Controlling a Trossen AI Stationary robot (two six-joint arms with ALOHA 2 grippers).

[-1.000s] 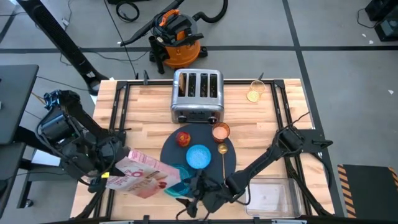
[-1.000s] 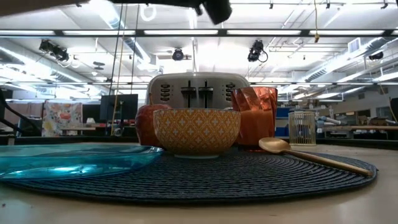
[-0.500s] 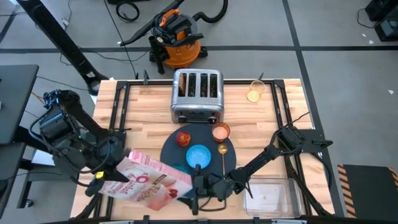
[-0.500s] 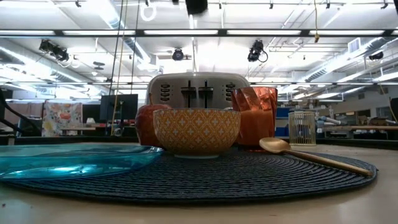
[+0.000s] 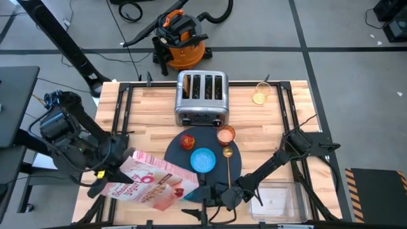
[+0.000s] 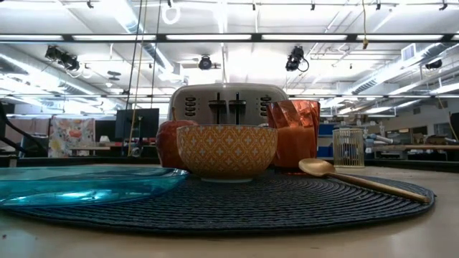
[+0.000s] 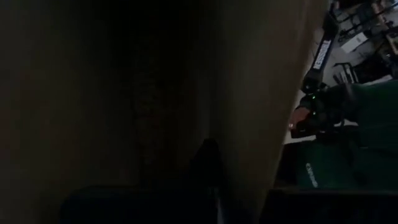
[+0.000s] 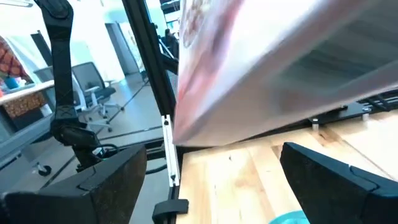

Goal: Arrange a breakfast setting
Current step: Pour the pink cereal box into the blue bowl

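On wooden table (image 5: pixel 146 108), round mat (image 5: pixel 236 166)

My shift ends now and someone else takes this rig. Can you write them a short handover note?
Left claw: shut on the cereal box, held tilted over the table's front left.
Right claw: open, empty, raised over the front edge beside the box.
On the mat: bowl, apple, copper cup, spoon; plate at its front left edge.
Toaster behind the mat.
Left: cereal apparently not yet poured; no toast on the plate.
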